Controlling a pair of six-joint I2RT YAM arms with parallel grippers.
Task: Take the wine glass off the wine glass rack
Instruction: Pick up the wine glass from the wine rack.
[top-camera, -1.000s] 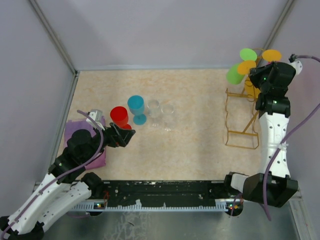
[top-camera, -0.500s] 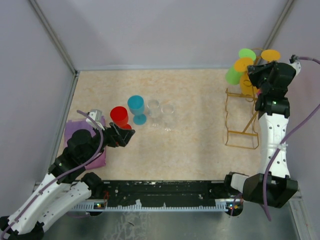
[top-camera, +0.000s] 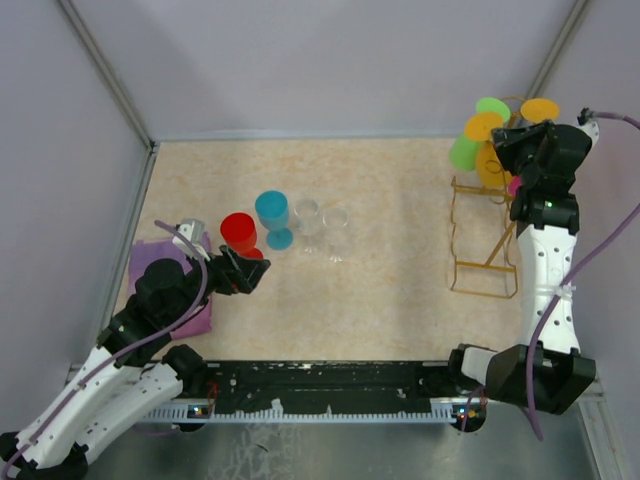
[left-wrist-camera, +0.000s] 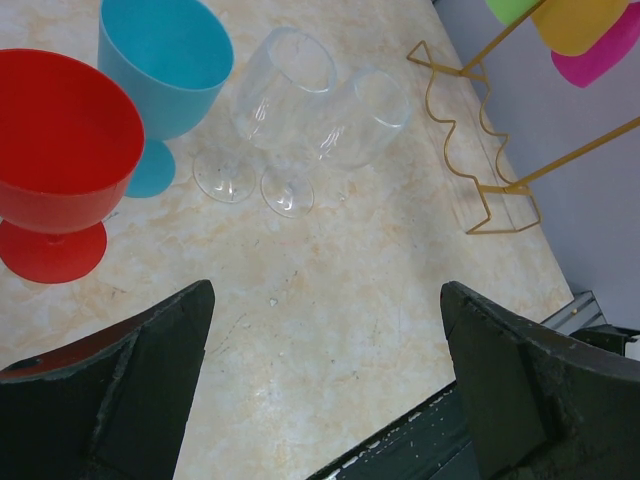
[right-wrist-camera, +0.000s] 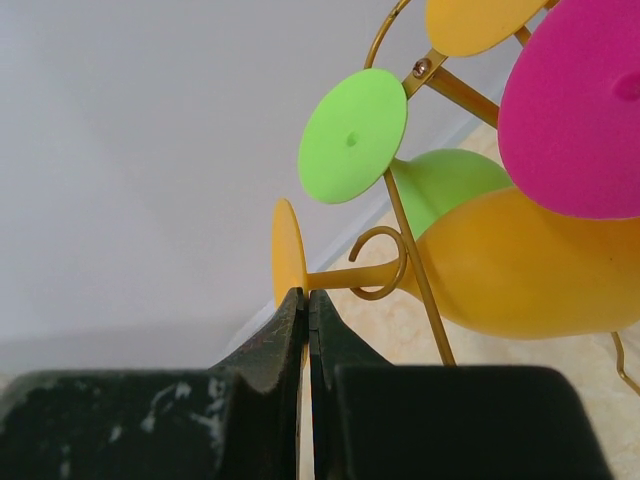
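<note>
Beige marbled table (top-camera: 400, 300) with two arms mounted at its near edge. The right arm (top-camera: 545, 270) reaches up to the top of the wine glass rack (top-camera: 486, 264), a gold wire frame standing near the table's right wall. The left arm (top-camera: 110, 385) lies low at the near left, over a purple cloth (top-camera: 150, 262). Red (top-camera: 238, 232), blue (top-camera: 271, 210) and two clear glasses (top-camera: 322, 220) stand upright in a loose row at left centre, well apart from the rack. On the rack hang coloured glasses: green (right-wrist-camera: 450, 185), pink (right-wrist-camera: 580, 110) and the orange wine glass (right-wrist-camera: 520, 265), whose stem lies in a looped wire end. The left gripper (left-wrist-camera: 328, 290) has its jaws spread wide above bare table just in front of the standing glasses, holding nothing. The right gripper (right-wrist-camera: 305, 292) has its jaws pressed together at the lower rim of the orange wine glass's foot, apparently pinching it, though the contact is seen only edge-on.
</note>
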